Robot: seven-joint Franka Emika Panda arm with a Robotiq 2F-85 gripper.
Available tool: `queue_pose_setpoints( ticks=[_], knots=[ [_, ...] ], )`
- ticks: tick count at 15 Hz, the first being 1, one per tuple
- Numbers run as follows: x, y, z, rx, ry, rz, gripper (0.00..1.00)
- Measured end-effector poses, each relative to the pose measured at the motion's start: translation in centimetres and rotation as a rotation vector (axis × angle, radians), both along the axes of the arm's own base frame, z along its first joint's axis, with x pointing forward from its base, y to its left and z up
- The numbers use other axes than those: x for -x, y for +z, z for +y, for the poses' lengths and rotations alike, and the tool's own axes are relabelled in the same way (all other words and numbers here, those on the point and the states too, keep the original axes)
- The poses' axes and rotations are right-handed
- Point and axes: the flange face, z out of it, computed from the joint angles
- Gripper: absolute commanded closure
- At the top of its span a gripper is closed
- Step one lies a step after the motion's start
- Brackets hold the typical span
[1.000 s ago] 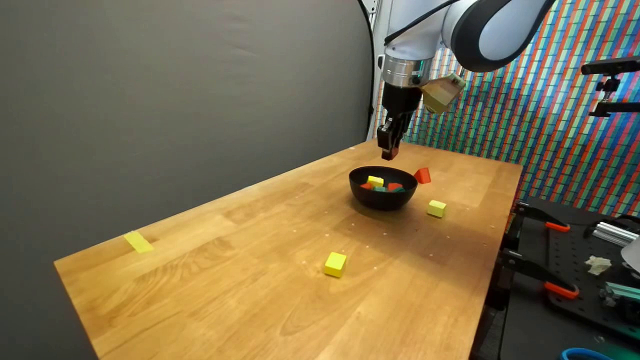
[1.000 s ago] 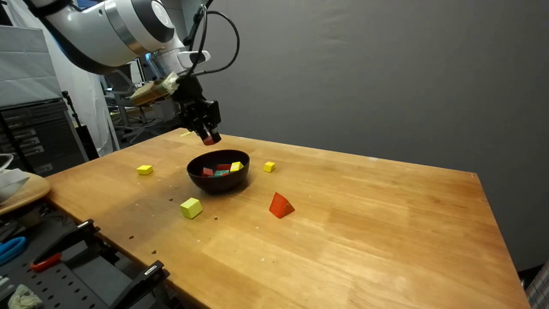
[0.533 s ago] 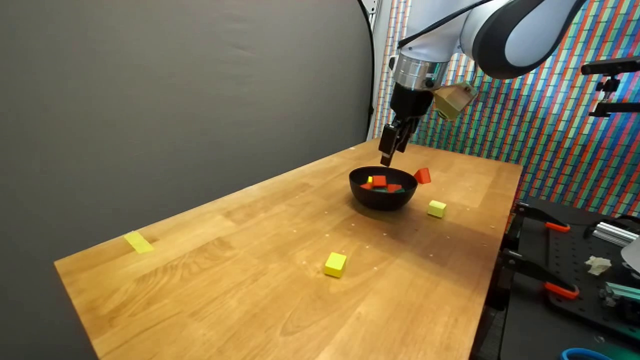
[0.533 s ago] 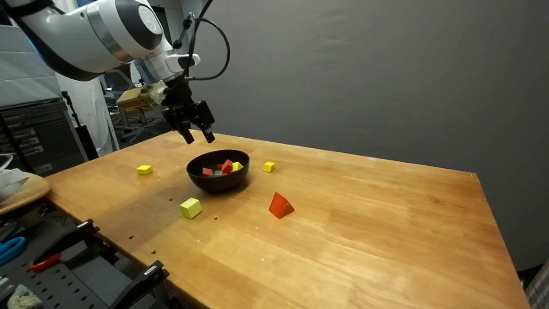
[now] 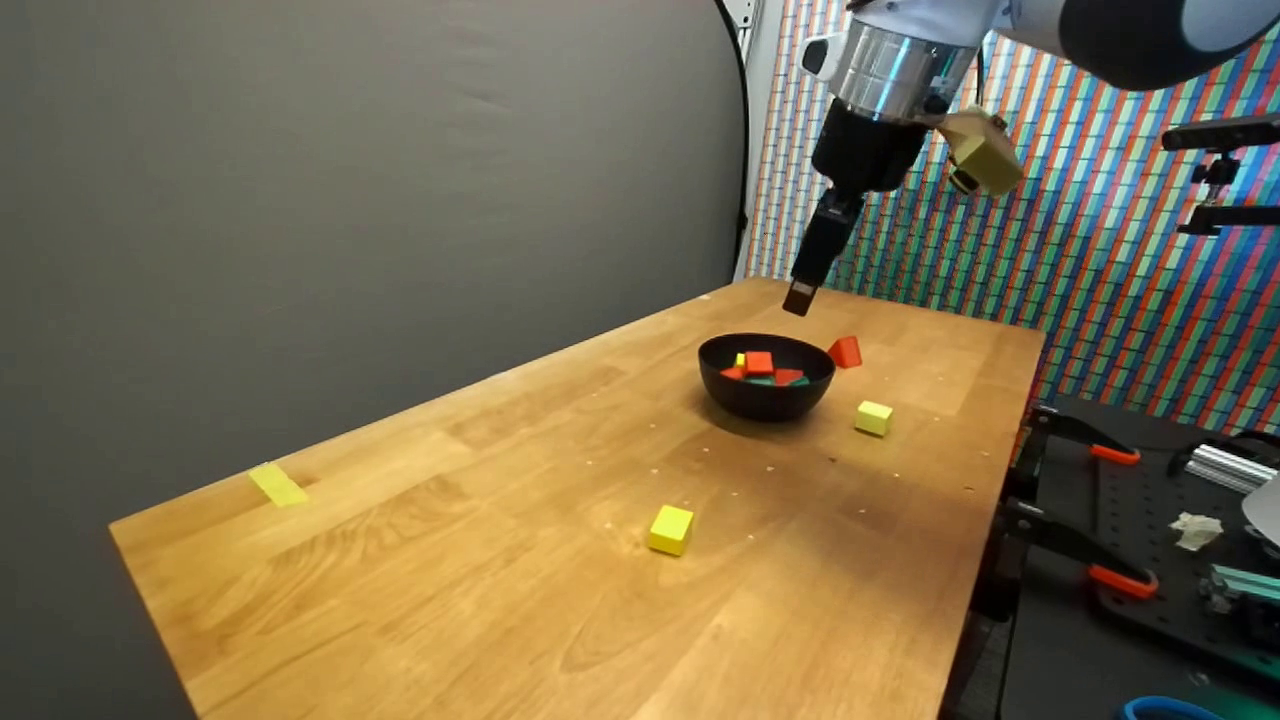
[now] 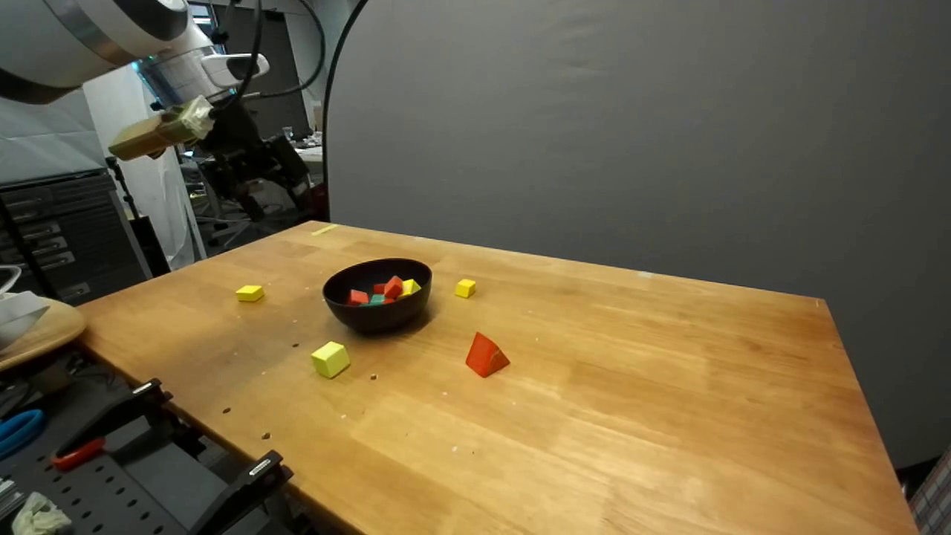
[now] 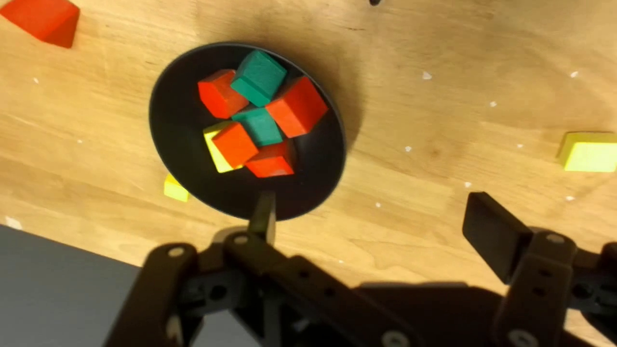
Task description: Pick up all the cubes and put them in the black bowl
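- We see the hand (image 7: 372, 212) gaping wide.
- Red, green and yellow blocks (image 7: 260, 126) sit in the round black bowl (image 6: 377, 319).
- In an exterior view, yellow blocks (image 6: 330, 360) lie at its three, seven, nine o'clock.

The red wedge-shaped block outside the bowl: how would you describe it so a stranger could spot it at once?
In an exterior view, find the wooden table, then the black bowl holding coloured blocks. The red block sits on the table, lower right of the bowl as pictured. Outside the bowl it alone is red and wedge-shaped, among loose yellow blocks.
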Motion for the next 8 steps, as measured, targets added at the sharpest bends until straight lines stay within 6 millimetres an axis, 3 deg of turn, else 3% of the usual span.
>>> queue_pose_setpoints(
  ticks=[2, 4, 6, 8],
  knots=[
    [1.0, 1.3, 1.9, 0.024, 0.074, -0.024, 0.0],
    [1.2, 1.8, 2.0, 0.032, 0.091, -0.035, 0.0],
    [1.3, 1.3, 2.2, 0.018, 0.087, -0.011, 0.0],
    [1.9, -0.3, 3.6, -0.007, 0.104, 0.05, 0.0]
  ],
)
